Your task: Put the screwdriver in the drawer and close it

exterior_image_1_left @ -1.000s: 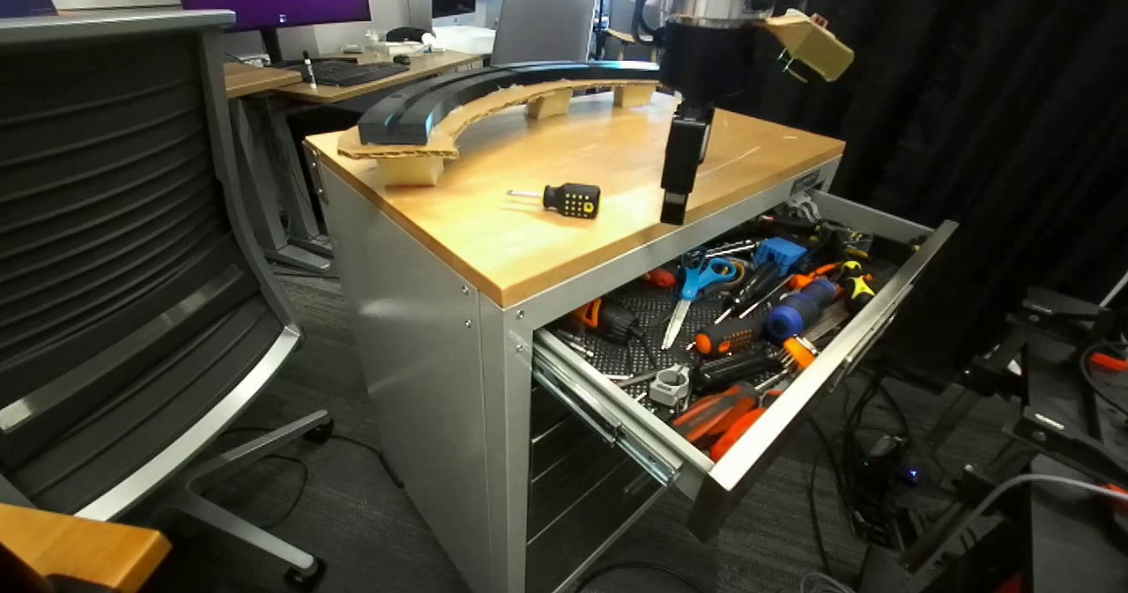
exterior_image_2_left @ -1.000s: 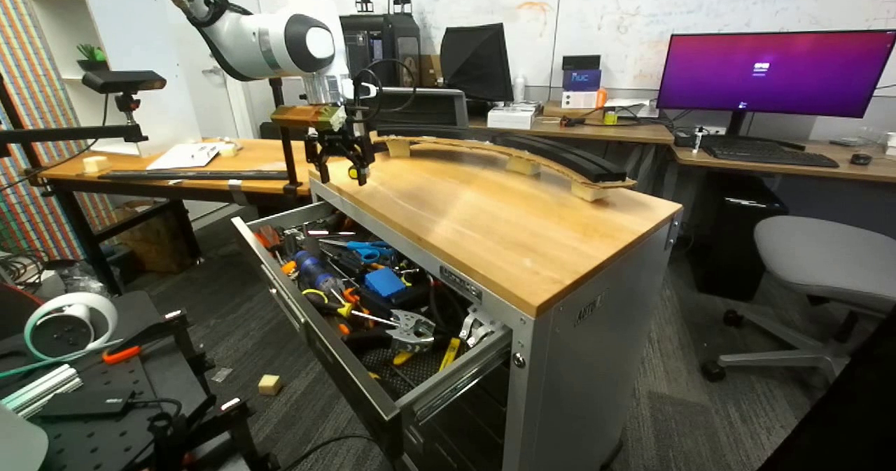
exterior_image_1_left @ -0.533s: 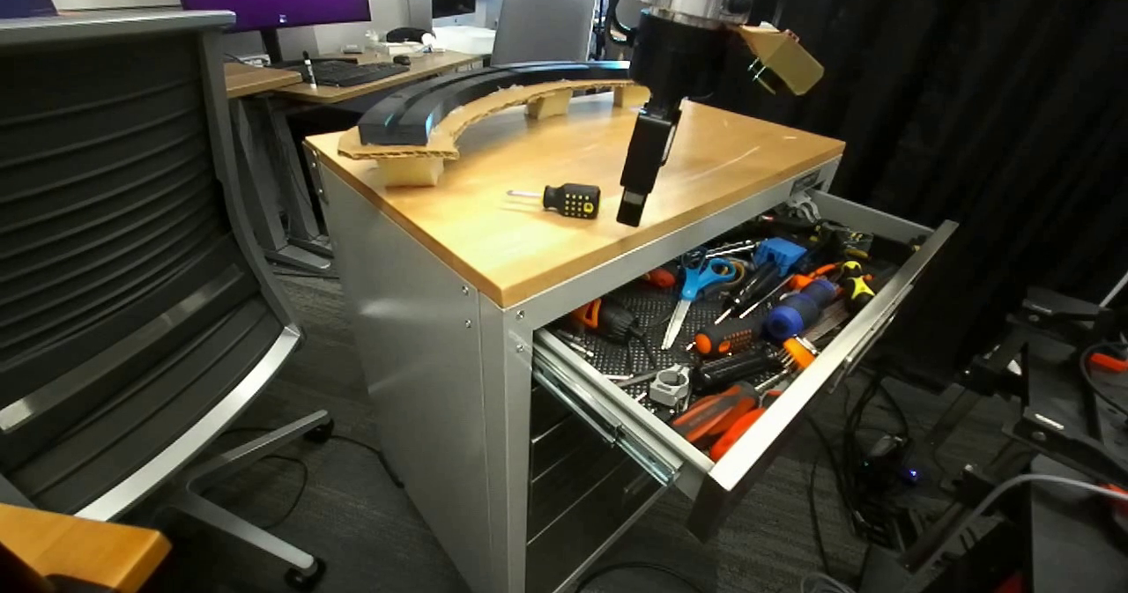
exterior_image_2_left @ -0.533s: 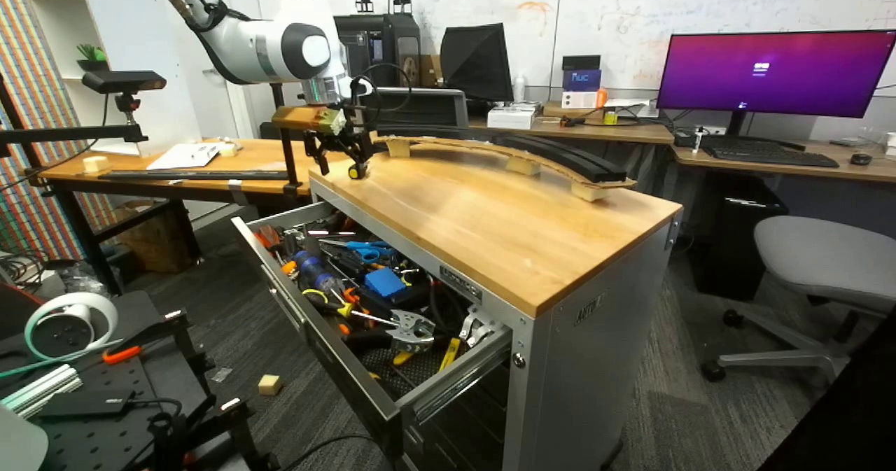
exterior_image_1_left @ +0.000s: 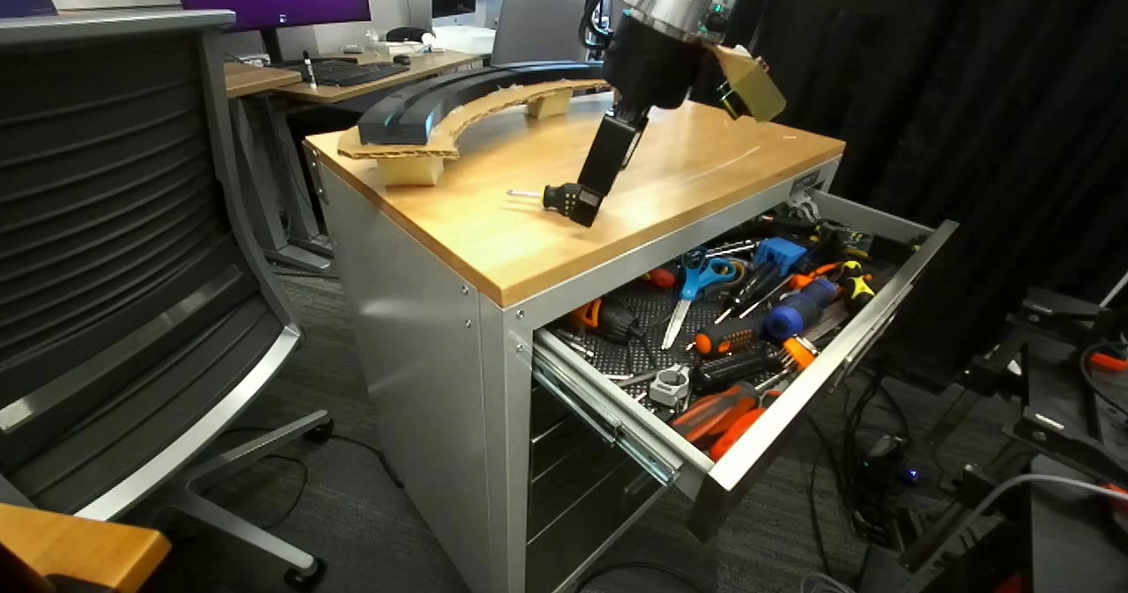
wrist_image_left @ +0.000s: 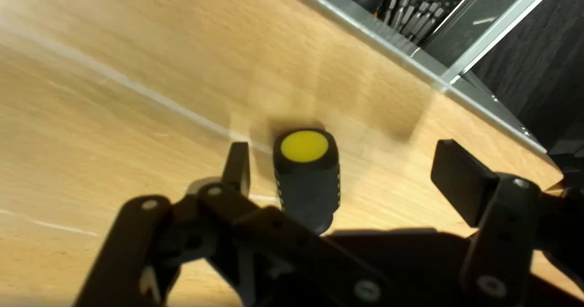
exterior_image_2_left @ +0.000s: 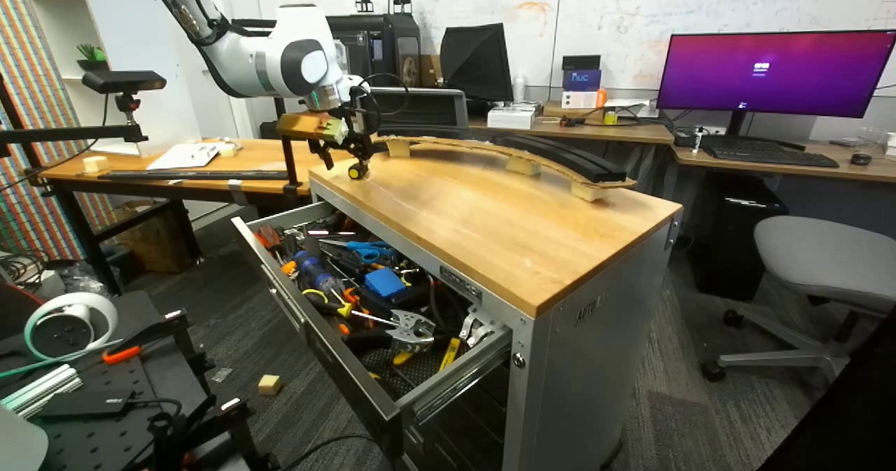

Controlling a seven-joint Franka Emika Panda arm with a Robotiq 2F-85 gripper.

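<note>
The stubby black screwdriver [exterior_image_1_left: 559,197] lies on the wooden cabinet top, its shaft pointing away from the open drawer. Its yellow butt end shows in an exterior view [exterior_image_2_left: 355,171] and in the wrist view [wrist_image_left: 305,148]. My gripper [wrist_image_left: 342,161] is open, with the screwdriver handle between its fingers. The handle is nearer the left finger in the wrist view, with a gap on both sides. In an exterior view the tilted gripper [exterior_image_1_left: 589,207] partly covers the handle. The grey top drawer [exterior_image_1_left: 815,368] is pulled open and full of tools; it also shows in an exterior view [exterior_image_2_left: 318,338].
A curved black track on cardboard [exterior_image_1_left: 493,100] stands on foam blocks along the back of the wooden top [exterior_image_2_left: 476,212]. Blue scissors [exterior_image_1_left: 692,289] and orange- and blue-handled tools lie in the drawer. An office chair [exterior_image_1_left: 132,267] stands beside the cabinet.
My gripper has moved left in an exterior view, tilted and gone across from beside the screwdriver to around its handle. The screwdriver and the drawer have not moved.
</note>
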